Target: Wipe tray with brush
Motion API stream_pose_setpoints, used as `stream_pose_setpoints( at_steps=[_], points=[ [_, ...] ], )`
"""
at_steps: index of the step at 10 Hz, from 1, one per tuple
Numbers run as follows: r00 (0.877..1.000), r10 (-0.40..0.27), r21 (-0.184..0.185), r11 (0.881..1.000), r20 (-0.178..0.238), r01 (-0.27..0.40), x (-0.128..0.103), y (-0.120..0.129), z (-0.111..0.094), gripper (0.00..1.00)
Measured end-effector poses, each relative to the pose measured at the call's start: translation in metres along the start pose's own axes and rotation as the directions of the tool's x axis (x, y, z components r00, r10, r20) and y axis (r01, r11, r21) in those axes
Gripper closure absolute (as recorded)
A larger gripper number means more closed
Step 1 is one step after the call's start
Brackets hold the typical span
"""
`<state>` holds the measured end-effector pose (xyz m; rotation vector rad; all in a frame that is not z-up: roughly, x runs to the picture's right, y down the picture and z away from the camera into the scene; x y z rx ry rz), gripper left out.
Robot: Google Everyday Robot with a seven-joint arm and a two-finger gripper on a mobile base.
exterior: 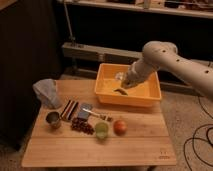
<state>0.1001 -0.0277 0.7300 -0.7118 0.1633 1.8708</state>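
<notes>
A: In the camera view, where does the tray (129,93) sit?

B: Right of centre in the frame, on the far right part of the wooden table (75,147). It is orange-yellow, deep, with sloped walls.

A: And the arm?

B: The white arm (172,60) enters from the right edge and bends down over the tray. The gripper (125,80) hangs inside the tray's upper middle area, above its floor.

A: Is it holding the brush?

B: That cannot be told. A pale blob at the gripper's tip may be the brush head, and a small dark shape (120,91) lies just below it on the tray floor.

A: What lies elsewhere?

B: At lower left of the tray: a crumpled grey bag (46,92), a metal cup (53,119), a dark striped packet (70,108), red grapes (82,126), a green cup (102,130) and an orange-red fruit (120,126).
</notes>
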Motion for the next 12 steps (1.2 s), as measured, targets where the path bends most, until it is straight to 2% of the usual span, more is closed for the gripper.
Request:
stream_pose_setpoints(
  at_steps=[1, 2, 4, 6, 8, 9, 10, 12],
  points=[
    [0.999, 0.011, -0.001, 1.000, -0.031, -0.011, -0.007, -0.001, 0.009, 1.00],
    [0.999, 0.014, -0.001, 1.000, -0.041, -0.014, -0.011, 0.001, 0.012, 1.00],
    [0.998, 0.026, 0.009, 1.000, -0.053, -0.026, -0.014, -0.003, 0.021, 1.00],
    [0.996, 0.069, 0.012, 0.998, -0.062, -0.068, -0.017, -0.017, 0.029, 1.00],
    [0.991, 0.116, -0.035, 0.992, -0.064, -0.119, -0.019, -0.035, 0.030, 1.00],
    [0.985, 0.157, -0.081, 0.983, -0.073, -0.162, -0.020, -0.046, 0.031, 1.00],
    [0.978, 0.188, -0.111, 0.974, -0.087, -0.197, -0.022, -0.051, 0.033, 1.00],
    [0.957, 0.270, -0.140, 0.949, -0.111, -0.284, -0.026, -0.058, 0.037, 1.00]
  ],
)
